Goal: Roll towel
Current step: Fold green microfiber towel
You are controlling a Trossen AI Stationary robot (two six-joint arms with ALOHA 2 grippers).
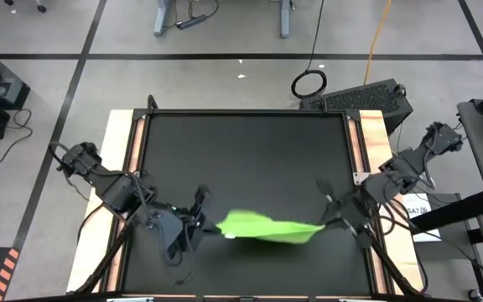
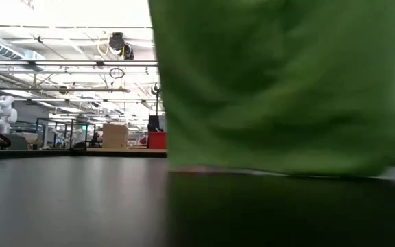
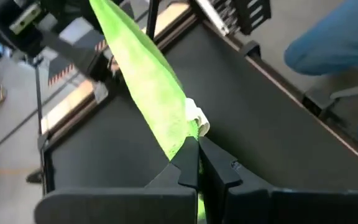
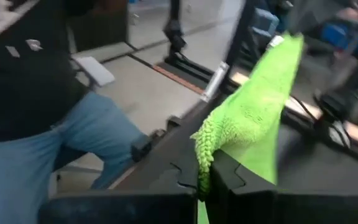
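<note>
Stretching taut between both clamped grippers, fuzzy lime towel (image 1: 271,226) over black mat (image 1: 250,151)

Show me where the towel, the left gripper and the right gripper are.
towel (image 1: 268,226): high view, middle of the green cloth.
left gripper (image 3: 199,163): left wrist view, between the fingertips pinching the towel's end.
right gripper (image 4: 209,171): right wrist view, between the fingertips pinching the other end.
</note>
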